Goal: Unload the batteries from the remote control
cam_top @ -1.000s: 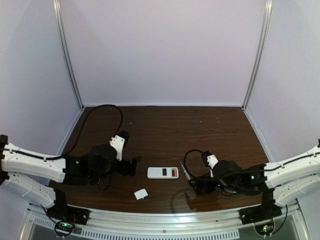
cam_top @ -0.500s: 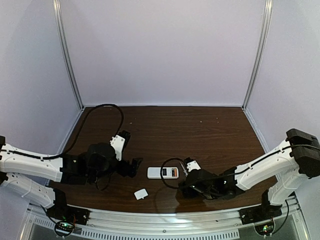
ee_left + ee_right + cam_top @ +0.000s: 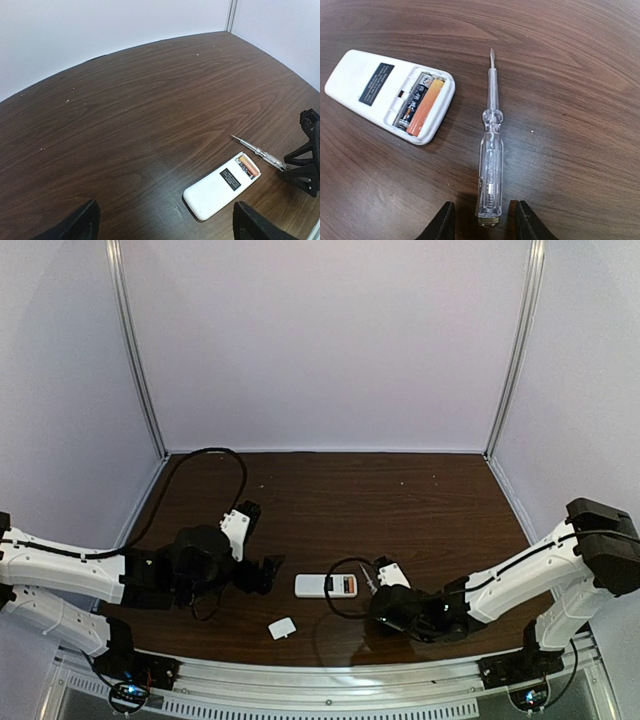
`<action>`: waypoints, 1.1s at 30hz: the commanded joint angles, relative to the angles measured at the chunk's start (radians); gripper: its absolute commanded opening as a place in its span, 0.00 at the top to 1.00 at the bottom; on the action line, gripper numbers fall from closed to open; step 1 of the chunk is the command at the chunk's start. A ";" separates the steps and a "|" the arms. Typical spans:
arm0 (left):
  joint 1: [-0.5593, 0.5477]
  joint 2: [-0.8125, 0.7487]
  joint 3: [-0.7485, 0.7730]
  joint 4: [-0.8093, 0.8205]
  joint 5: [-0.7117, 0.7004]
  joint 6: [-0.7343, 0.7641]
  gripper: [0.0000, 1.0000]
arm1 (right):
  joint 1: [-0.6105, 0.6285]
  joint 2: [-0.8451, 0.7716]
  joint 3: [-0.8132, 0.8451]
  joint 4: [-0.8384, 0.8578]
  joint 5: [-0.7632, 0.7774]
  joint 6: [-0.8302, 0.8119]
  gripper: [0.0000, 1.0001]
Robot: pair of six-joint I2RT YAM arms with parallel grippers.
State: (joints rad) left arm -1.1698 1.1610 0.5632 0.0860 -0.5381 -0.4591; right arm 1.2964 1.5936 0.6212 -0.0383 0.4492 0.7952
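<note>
The white remote control (image 3: 327,585) (image 3: 390,95) lies face down on the table with its battery bay uncovered. The batteries (image 3: 422,105) (image 3: 248,166) sit side by side in the bay, one orange, one dark. My right gripper (image 3: 485,222) (image 3: 376,598) straddles the butt end of a clear-handled screwdriver (image 3: 490,160) that lies just right of the remote. Its jaws stand narrow, with a small gap showing on each side of the handle. My left gripper (image 3: 162,231) (image 3: 270,572) stays open wide, low over the table to the left of the remote (image 3: 220,187), holding nothing.
A small white cover piece (image 3: 282,628) lies near the front edge, left of centre. A black cable (image 3: 205,455) loops across the table's left rear. White walls close the table in on three sides.
My right arm has swung left to the screwdriver and its jaws have narrowed around the handle. The left arm, remote and cover piece have not moved.
</note>
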 commanded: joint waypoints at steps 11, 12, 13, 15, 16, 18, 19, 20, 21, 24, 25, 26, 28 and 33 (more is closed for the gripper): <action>0.002 -0.019 0.012 0.006 0.023 0.000 0.07 | -0.013 0.016 -0.064 0.035 0.034 0.021 0.64; 0.001 -0.018 0.012 0.007 0.025 -0.001 0.07 | -0.017 0.018 -0.068 0.035 0.033 0.020 0.65; 0.002 -0.018 0.012 0.008 0.027 0.000 0.07 | -0.020 0.018 -0.074 0.062 0.029 0.019 0.65; 0.001 -0.018 0.011 0.010 0.029 0.000 0.07 | -0.024 0.016 -0.088 0.082 0.022 0.017 0.68; 0.001 -0.017 0.011 0.012 0.030 0.002 0.07 | -0.026 0.013 -0.093 0.091 0.020 0.017 0.69; 0.001 -0.014 0.012 0.016 0.033 0.003 0.07 | -0.027 0.008 -0.108 0.111 0.014 0.012 0.71; 0.001 -0.012 0.012 0.017 0.034 0.003 0.07 | -0.026 0.009 -0.113 0.124 0.008 0.010 0.72; 0.001 -0.010 0.012 0.018 0.035 0.004 0.07 | -0.026 0.009 -0.116 0.131 0.003 0.006 0.73; 0.002 -0.008 0.013 0.018 0.035 0.004 0.07 | -0.027 0.012 -0.119 0.136 -0.001 0.003 0.75; 0.002 -0.007 0.011 0.023 0.039 0.005 0.07 | -0.029 0.017 -0.119 0.136 -0.003 -0.001 0.82; 0.001 -0.008 0.009 0.028 0.041 0.007 0.07 | -0.029 0.015 -0.120 0.134 -0.001 0.000 0.86; 0.001 -0.006 0.008 0.033 0.046 0.008 0.07 | -0.029 0.012 -0.120 0.129 0.002 0.004 0.88; 0.001 -0.005 0.006 0.041 0.054 0.012 0.07 | -0.036 0.006 -0.119 0.115 0.003 0.010 0.91; 0.001 0.002 0.006 0.049 0.068 0.018 0.07 | -0.045 -0.052 -0.117 0.082 0.012 0.004 0.98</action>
State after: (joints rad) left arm -1.1698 1.1568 0.5632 0.0895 -0.4938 -0.4572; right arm 1.2625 1.5879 0.5289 0.1169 0.4717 0.7940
